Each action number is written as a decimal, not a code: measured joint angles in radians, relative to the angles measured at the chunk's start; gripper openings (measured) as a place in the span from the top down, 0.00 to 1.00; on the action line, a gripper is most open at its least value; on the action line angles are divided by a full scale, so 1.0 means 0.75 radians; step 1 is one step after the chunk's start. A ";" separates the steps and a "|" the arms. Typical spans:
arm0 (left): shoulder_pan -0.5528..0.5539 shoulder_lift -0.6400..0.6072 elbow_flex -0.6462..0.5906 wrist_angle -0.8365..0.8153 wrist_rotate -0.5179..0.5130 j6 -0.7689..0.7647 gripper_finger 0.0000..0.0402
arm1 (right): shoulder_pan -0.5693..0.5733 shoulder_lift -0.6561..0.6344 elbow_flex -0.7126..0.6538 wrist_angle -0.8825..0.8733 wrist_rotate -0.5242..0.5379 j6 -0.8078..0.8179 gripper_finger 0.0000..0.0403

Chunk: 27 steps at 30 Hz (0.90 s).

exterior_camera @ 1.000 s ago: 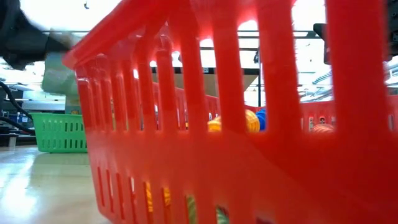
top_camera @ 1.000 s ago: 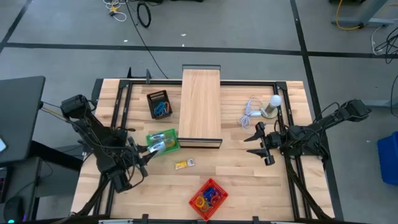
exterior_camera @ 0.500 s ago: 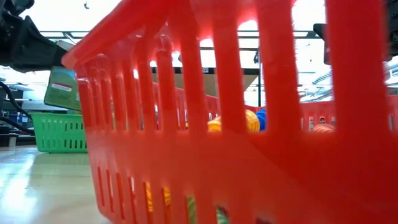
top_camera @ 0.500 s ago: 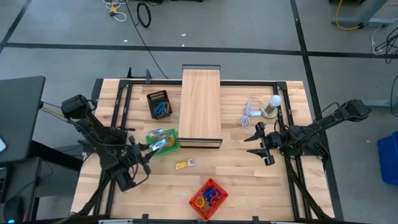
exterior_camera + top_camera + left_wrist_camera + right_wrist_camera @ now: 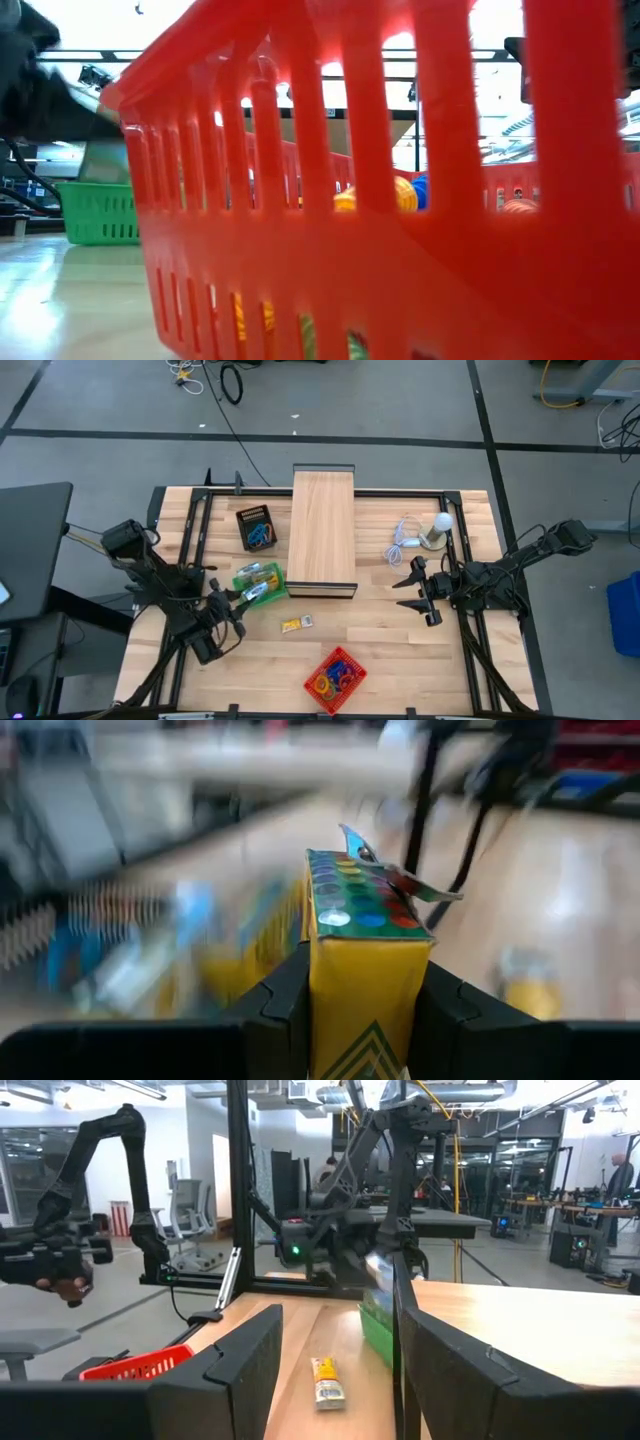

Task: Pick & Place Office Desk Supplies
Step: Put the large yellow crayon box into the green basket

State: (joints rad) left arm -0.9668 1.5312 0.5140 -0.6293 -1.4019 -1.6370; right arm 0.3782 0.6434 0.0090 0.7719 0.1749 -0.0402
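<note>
Pinching a crayon box [image 5: 366, 935] with its flap loose above the green basket [image 5: 262, 584], the left gripper [image 5: 360, 1010] risks spilling crayons, while the right gripper [image 5: 420, 589] waits spread near the wooden box [image 5: 323, 530].

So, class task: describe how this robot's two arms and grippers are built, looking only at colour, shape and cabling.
Both arms are dark, nearly black, slim jointed links with boxy housings at the joints. Thin dark cables run along them. The left gripper and the right gripper each end in two flat, angular black fingers. No markings can be made out.

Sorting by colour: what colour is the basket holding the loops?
Red basket; the low view shows it best.
</note>
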 joint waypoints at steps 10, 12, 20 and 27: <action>-0.016 0.048 -0.063 0.018 0.025 -0.148 0.72 | 0.000 -0.001 0.000 0.008 0.001 0.002 0.48; -0.041 0.042 -0.062 0.026 -0.048 -0.139 0.67 | 0.000 0.000 0.000 0.014 0.001 0.002 0.48; -0.045 0.041 -0.065 0.026 -0.024 -0.137 0.46 | 0.000 -0.001 0.000 0.022 0.001 0.002 0.48; -0.068 0.036 -0.022 0.024 -0.186 -0.051 0.48 | 0.000 0.000 0.000 0.022 0.001 0.002 0.48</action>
State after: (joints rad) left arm -1.0176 1.5583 0.4976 -0.6113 -1.5414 -1.6749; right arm 0.3782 0.6430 0.0090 0.7887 0.1753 -0.0383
